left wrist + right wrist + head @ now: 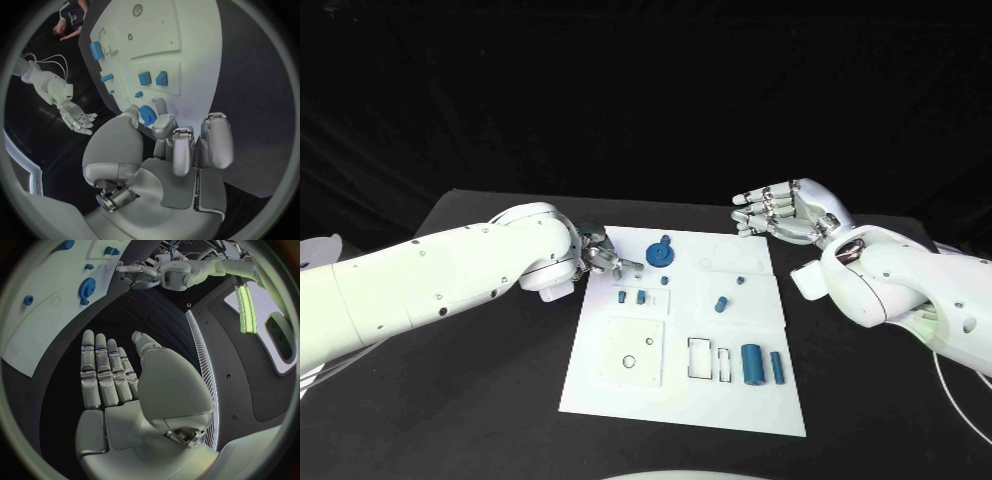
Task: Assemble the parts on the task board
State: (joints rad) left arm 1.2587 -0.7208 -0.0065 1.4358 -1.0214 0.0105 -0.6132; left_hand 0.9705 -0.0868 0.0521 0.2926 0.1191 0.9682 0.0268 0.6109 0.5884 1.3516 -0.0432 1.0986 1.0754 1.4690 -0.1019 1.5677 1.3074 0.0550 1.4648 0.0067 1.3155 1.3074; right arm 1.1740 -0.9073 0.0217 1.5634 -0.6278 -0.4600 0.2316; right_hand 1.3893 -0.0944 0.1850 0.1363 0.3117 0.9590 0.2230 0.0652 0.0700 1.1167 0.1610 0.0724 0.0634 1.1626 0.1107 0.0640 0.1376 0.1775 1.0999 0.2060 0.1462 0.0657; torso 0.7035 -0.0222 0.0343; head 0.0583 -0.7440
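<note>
Left robot hand (600,256) is being held over the task board's (678,400) left edge, fingers curled loosely, nothing gripped. Just beyond its fingertips, the blue gear (658,256) is being reached for; two small blue pegs (632,296) are lying close beside. Judged step: approaching the gear for pickup. A closing pinch on its rim is being called for next. Farther off, right robot hand (783,212) is being kept open, empty, above the bench (473,420).

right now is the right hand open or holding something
Open: the right hand holds nothing, its fingers straight side by side over the black table, off the board.
</note>
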